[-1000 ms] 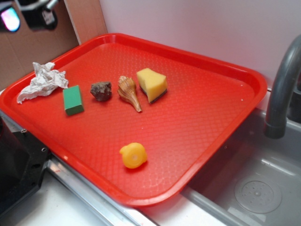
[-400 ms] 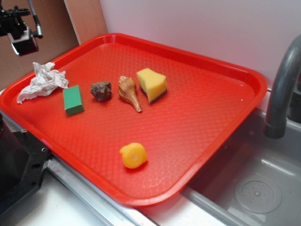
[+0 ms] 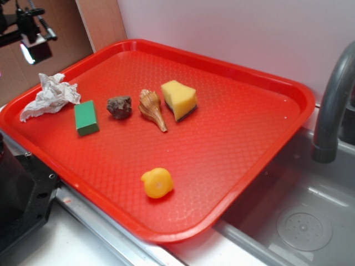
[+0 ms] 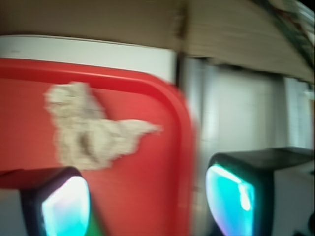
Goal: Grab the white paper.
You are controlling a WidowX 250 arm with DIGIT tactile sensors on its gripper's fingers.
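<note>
The white paper is a crumpled wad with grey creases at the left edge of the red tray, just left of a green block. My gripper hangs in the air above and behind the paper, at the top left of the exterior view. In the wrist view the paper lies ahead of the gripper, whose two fingers stand wide apart with nothing between them. That view is blurred.
On the tray also lie a brown rock, a seashell, a yellow sponge and a yellow round toy. A grey faucet and a sink stand to the right. A black box sits at the lower left.
My gripper has moved down and a little leftward at the top left, nearer the spot above the paper. The objects on the tray have not moved.
</note>
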